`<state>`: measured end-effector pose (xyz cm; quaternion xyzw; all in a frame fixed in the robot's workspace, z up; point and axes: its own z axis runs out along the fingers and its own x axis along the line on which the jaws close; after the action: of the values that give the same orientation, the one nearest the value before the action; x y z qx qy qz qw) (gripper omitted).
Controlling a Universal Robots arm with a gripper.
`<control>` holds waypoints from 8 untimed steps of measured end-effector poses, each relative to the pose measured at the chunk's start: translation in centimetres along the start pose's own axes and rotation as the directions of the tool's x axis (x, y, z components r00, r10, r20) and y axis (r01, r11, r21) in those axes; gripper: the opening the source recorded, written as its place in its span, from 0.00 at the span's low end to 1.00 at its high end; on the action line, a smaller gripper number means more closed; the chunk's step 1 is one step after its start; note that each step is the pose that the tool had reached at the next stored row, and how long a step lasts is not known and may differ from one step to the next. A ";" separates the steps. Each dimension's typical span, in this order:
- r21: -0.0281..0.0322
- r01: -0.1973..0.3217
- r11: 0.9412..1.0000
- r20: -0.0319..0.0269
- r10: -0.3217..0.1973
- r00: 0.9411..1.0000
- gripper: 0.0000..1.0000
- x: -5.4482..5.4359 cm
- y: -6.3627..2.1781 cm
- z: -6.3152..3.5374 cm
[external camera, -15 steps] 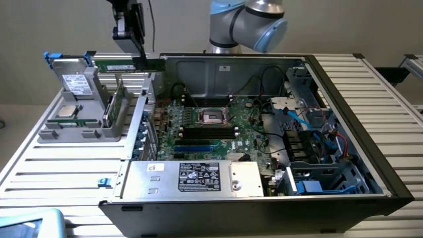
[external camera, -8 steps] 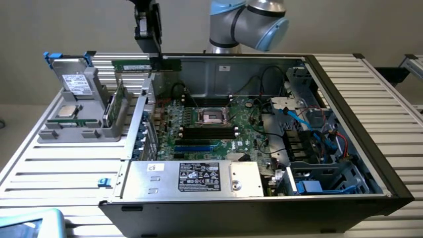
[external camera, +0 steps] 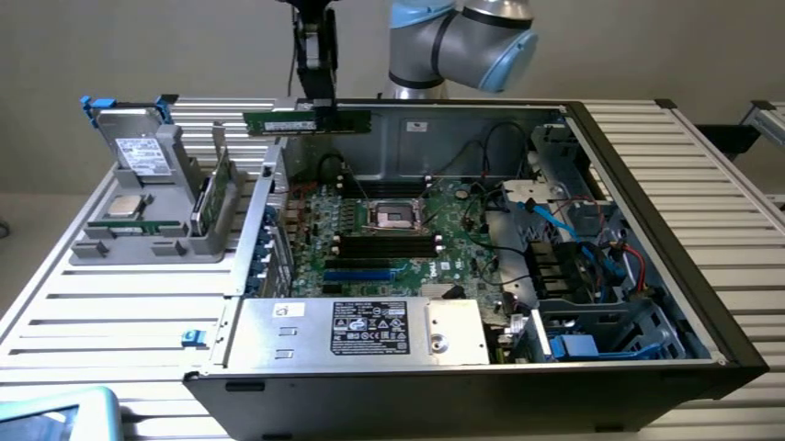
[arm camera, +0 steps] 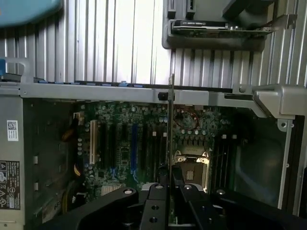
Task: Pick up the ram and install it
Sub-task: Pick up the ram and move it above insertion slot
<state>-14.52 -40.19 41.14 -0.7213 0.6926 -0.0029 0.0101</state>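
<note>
The ram hung level in the air over a far corner of the open computer case, its upper edge clamped between the jaws. The motherboard lay inside the case. The case rested on the counter.

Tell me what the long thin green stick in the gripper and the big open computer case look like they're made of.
Green stick: likely fibreglass circuit board, matte green face with small parts. Computer case: probably sheet metal, dull grey folded walls.
</note>
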 end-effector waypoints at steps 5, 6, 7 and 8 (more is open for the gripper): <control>0.000 0.000 1.000 -0.001 0.000 1.000 0.14 0.0 -2.26 0.19; -0.001 0.000 1.000 -0.001 0.000 1.000 0.14 -0.1 -2.68 0.26; -0.001 0.000 1.000 -0.001 0.000 1.000 0.14 -0.2 -3.05 0.32; -0.002 0.000 1.000 -0.001 0.000 1.000 0.14 -0.3 -3.36 0.40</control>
<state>-11.17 -39.72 40.80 -0.7213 0.6926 -0.0028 0.0092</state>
